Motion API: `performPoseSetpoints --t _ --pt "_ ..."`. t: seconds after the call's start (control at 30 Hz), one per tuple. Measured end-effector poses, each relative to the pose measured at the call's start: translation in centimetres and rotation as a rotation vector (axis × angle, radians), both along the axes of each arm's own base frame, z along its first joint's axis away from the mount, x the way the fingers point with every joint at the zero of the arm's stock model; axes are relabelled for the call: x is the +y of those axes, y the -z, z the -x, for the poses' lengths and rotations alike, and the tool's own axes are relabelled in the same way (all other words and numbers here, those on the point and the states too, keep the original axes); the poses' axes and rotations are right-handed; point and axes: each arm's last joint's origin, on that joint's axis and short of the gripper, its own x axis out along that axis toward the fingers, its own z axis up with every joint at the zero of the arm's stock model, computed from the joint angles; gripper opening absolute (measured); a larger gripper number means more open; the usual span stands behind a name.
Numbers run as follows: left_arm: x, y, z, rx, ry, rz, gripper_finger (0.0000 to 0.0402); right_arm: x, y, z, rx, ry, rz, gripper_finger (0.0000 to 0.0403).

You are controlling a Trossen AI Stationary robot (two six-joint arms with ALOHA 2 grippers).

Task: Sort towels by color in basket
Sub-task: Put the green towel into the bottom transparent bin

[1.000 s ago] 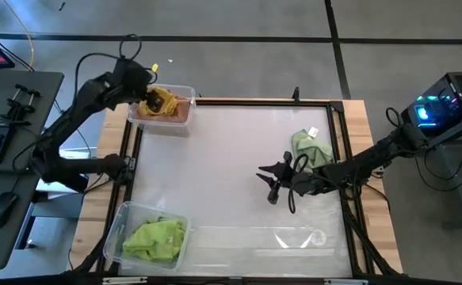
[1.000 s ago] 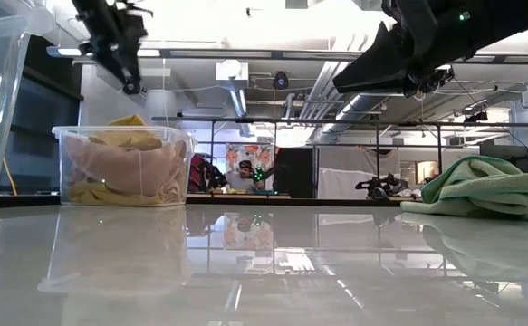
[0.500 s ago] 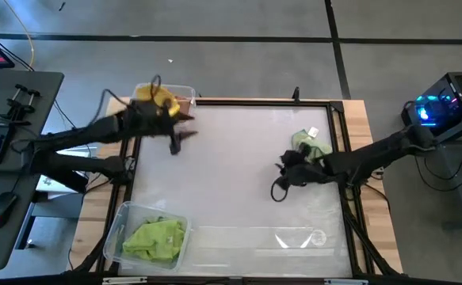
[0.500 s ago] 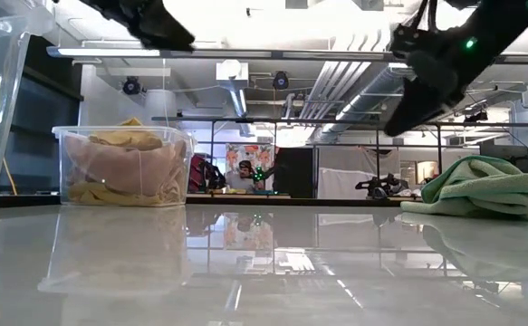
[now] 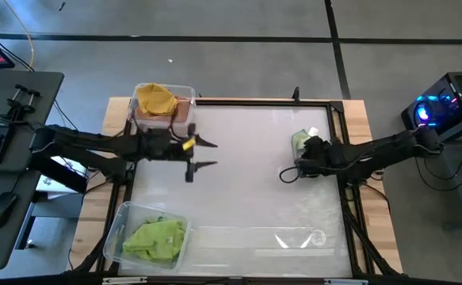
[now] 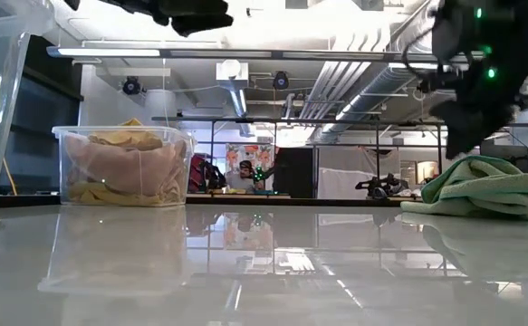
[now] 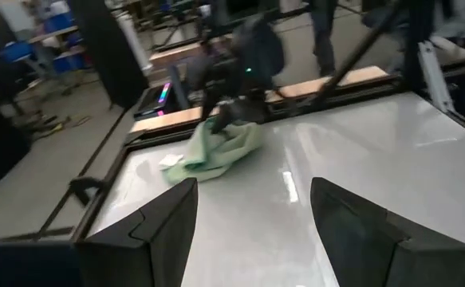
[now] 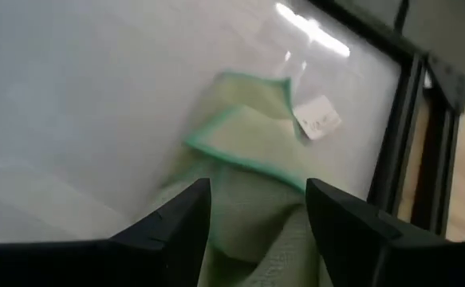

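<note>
I have the right tool spread wide right over the last loose towel, a sage one lying at the right edge of the surface, because it needs a bin. My left tool hangs empty and apart mid-surface, just beside the bin of yellow and pink cloths.

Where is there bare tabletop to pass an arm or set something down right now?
The middle of the white tabletop is bare, between the open left gripper and the open right gripper, and so is its front strip. It is crowded at the sage green towel under the right gripper, the clear bin of mustard and pink towels, and the clear bin of lime towels.
</note>
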Motion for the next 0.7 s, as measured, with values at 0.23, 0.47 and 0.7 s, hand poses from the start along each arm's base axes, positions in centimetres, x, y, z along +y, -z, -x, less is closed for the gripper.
performPoseSetpoints --t 0.23,0.47,0.7 --pt "-1.8 2.6 -3.0 0.02 0.072 -0.03 0.0229 -1.1 4.3 1.0 -0.009 0.064 -0.123 0.0198" --pt "-2.7 4.7 -4.9 0.028 0.094 -0.065 0.0229 -1.3 8.3 1.0 -0.205 -0.016 -0.199 0.0132" --pt "-3.7 6.0 -5.8 0.039 0.137 -0.133 0.0229 -0.4 9.6 -0.2 -0.548 -0.211 -0.227 0.0029"
